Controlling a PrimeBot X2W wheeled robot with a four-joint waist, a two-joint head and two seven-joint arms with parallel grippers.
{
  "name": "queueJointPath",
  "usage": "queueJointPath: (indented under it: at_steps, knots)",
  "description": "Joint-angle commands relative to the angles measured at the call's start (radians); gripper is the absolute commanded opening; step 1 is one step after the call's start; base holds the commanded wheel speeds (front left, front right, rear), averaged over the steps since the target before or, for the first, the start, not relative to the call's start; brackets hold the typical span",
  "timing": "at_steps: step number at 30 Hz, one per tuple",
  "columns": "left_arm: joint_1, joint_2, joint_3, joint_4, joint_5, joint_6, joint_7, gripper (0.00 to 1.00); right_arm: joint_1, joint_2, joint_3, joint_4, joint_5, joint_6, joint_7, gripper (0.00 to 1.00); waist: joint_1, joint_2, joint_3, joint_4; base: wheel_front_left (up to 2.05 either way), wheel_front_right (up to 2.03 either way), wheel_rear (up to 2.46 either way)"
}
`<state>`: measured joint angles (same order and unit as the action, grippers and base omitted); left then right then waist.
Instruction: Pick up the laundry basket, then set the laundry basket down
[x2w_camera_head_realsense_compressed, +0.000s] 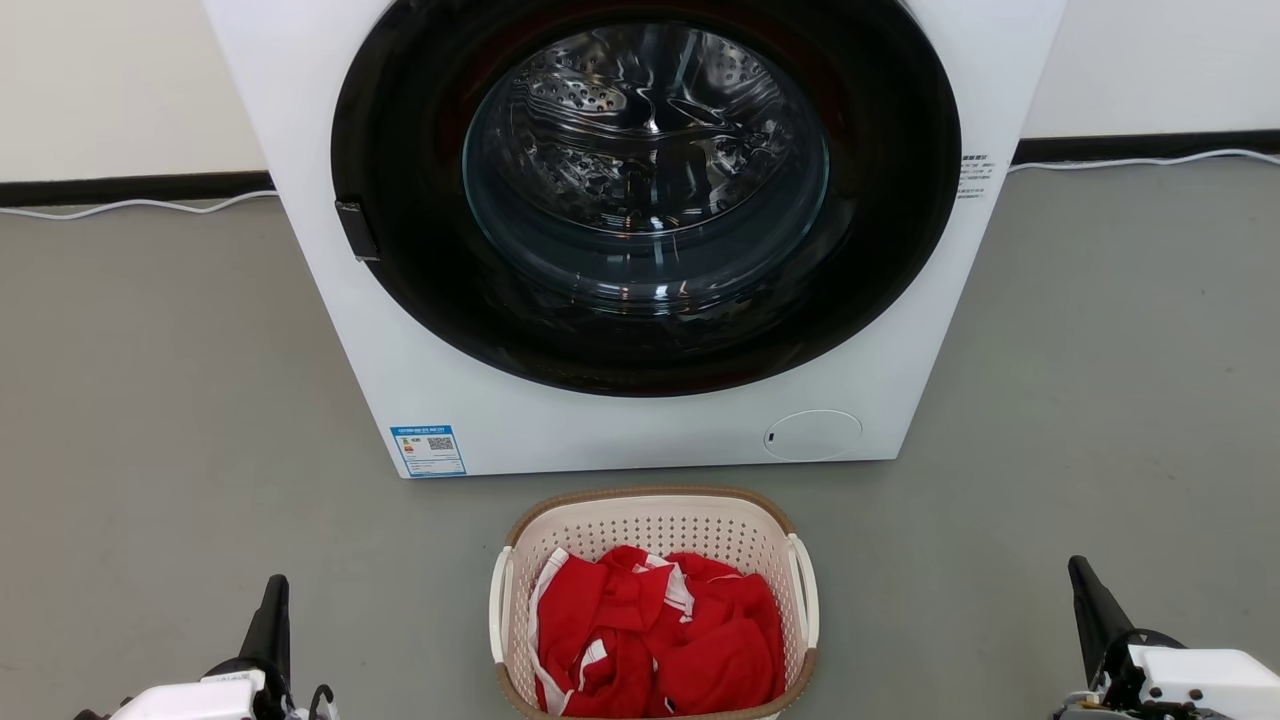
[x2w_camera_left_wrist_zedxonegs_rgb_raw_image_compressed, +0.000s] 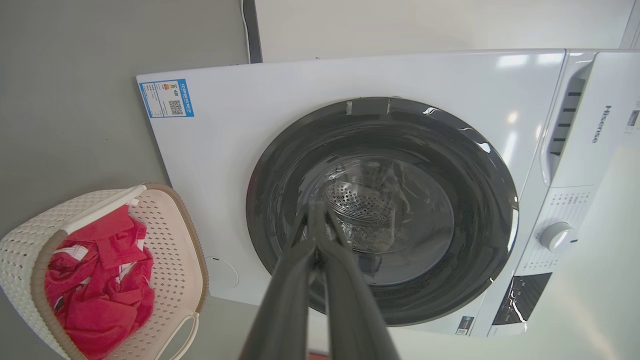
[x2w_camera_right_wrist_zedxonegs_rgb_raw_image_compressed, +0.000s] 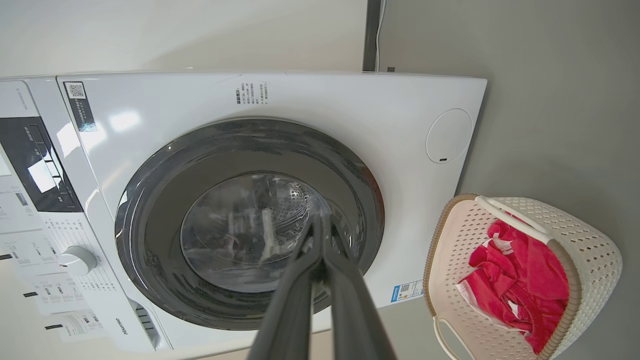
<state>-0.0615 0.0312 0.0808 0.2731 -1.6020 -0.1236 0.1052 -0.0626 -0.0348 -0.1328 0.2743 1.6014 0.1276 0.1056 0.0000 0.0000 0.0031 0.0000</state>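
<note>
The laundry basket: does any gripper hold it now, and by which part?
Nothing is held. The left gripper and the right gripper are shut and empty, each apart from the laundry basket, which stands on the floor.

Cream laundry basket (x2w_camera_head_realsense_compressed: 655, 525) sits upright on floor, holding red clothes.

Grey floor (x2w_camera_head_realsense_compressed: 150, 400): lying flat, carrying three items.
Washing machine (x2w_camera_head_realsense_compressed: 620, 430): standing at far centre.
Laundry basket (x2w_camera_head_realsense_compressed: 650, 493): sitting directly on the floor, near centre, just in front of the machine and apart from it.
White cable (x2w_camera_head_realsense_compressed: 130, 206): trailing along the far left edge, possibly continuing at far right.
</note>
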Motion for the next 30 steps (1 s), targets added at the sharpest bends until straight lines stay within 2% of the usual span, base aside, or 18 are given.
queueJointPath:
  at_steps: [1,3,4,10,14,18,24,29,30]
  knots:
    - [-0.046,0.019,0.033,-0.028,-0.007,-0.007,0.008,0.0,-0.045,-0.015,0.019,-0.03,0.008,0.003,0.007,0.0,0.0,0.0,0.0,0.0,0.0,0.0,0.0]
    - [-0.046,0.019,0.033,-0.028,-0.007,-0.007,0.008,0.0,-0.045,-0.015,0.019,-0.03,0.008,0.003,0.007,0.0,0.0,0.0,0.0,0.0,0.0,0.0,0.0]
    - [0.001,-0.001,0.0,0.004,0.0,0.0,-0.001,1.0,0.002,0.001,0.0,0.004,0.0,0.0,0.0,1.0,0.0,0.0,0.0,0.0,0.0,0.0,0.0]
    - [0.025,-0.016,-0.008,0.029,-0.002,0.0,-0.009,1.0,0.026,0.015,0.01,0.026,-0.002,0.0,-0.009,1.0,0.0003,-0.0001,0.001,0.0,0.0,0.0,0.0]
    - [0.029,-0.014,-0.016,0.02,-0.003,0.0,-0.02,1.0,0.031,0.014,0.017,0.017,-0.012,0.0,-0.021,1.0,0.0023,-0.0001,-0.001,0.0,0.0,0.0,0.0]
    - [0.033,-0.013,-0.023,0.011,0.001,0.0,-0.032,1.0,0.036,0.013,0.024,0.007,-0.034,0.0,-0.033,1.0,0.0002,-0.0001,0.001,-0.001,0.0,0.0,0.0]
    - [0.033,-0.008,-0.035,0.005,0.027,0.0,-0.051,1.0,0.037,0.011,0.036,-0.007,-0.104,0.0,-0.051,1.0,0.0001,-0.0001,0.001,-0.001,0.0,0.0,0.0]
    - [0.031,-0.006,-0.033,-0.003,0.077,-0.001,-0.066,1.0,0.036,0.01,0.046,-0.023,-0.192,0.0,-0.065,1.0,0.0001,-0.0001,0.001,-0.001,0.0,0.0,0.0]
    - [0.03,-0.006,-0.025,-0.015,0.21,-0.001,-0.09,1.0,0.034,0.006,0.065,-0.047,-0.378,0.0,-0.089,1.0,0.0001,-0.0001,-0.001,0.0,0.0,0.0,0.0]
